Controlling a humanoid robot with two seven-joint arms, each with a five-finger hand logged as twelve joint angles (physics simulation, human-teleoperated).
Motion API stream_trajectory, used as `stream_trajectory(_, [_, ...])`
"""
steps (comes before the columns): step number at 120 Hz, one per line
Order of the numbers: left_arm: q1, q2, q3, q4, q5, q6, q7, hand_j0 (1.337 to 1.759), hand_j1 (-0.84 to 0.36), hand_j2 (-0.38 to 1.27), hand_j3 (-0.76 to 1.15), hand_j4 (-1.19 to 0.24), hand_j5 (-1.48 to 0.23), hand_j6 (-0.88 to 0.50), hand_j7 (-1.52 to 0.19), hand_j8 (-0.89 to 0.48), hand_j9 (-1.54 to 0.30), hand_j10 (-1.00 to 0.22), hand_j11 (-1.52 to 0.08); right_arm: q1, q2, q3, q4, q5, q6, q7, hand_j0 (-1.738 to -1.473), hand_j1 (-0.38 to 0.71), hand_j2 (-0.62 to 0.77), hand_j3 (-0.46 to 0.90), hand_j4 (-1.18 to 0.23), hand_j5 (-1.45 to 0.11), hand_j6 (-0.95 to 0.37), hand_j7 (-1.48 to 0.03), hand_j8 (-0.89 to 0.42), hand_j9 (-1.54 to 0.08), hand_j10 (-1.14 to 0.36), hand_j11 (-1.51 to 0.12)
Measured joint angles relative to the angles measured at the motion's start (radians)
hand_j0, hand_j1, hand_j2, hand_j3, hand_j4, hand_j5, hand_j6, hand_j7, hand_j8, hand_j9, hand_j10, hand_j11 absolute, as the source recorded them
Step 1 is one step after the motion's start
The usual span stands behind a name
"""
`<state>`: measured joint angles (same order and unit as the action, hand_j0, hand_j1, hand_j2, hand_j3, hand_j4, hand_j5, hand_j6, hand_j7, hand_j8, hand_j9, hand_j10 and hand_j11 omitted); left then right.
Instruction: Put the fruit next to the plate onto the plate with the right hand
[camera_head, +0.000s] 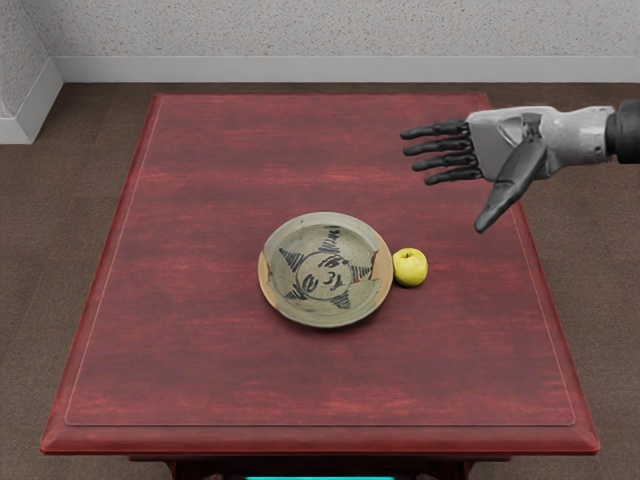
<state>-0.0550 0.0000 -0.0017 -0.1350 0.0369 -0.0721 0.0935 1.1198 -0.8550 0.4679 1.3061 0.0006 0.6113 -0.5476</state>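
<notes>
Red wooden table (200, 380) fills most of frame. Plate (326, 306), greenish with dark painted pattern, sits at centre. Yellow-green apple (410, 267) on table just beside plate's right rim, at centre-right; stem up, not on plate. Right hand (470, 165) in upper right of frame, arm entering from right edge. Fingers (440, 150) extended and spread, pointing toward frame's left; thumb angled down. Hand holds nothing, hangs above table, well apart from apple, up and to its right.
</notes>
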Motion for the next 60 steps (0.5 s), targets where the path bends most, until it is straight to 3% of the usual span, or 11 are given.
stream_trajectory(36, [0.000,0.000,0.000,0.000,0.000,0.000,0.000,1.658,0.07,0.05,0.00,-0.23,-0.30,-0.23,-0.30,-0.23,-0.30,-0.23,-0.30,0.000,0.004,0.010,0.043,0.014,0.000,-0.055,-1.658,-0.30,-0.01,0.00,-0.04,-0.06,-0.04,-0.06,-0.04,-0.06,-0.04,-0.06])
stream_trajectory(48, [0.001,0.000,0.000,0.000,0.000,0.000,0.000,1.658,0.07,0.05,0.00,-0.23,-0.30,-0.23,-0.30,-0.23,-0.30,-0.23,-0.30,-0.006,-0.002,0.052,0.046,0.031,0.000,-0.018,-1.658,-0.30,-0.01,0.00,-0.04,-0.06,-0.04,-0.06,-0.04,-0.06,-0.04,-0.06])
stream_trajectory(60, [0.001,0.000,0.000,0.000,0.000,0.000,0.000,1.658,0.07,0.05,0.00,-0.23,-0.30,-0.23,-0.30,-0.23,-0.30,-0.23,-0.30,-0.009,-0.010,0.068,0.082,0.027,0.000,-0.008,-1.658,-0.29,-0.01,0.00,-0.05,-0.07,-0.05,-0.07,-0.05,-0.07,-0.05,-0.07])
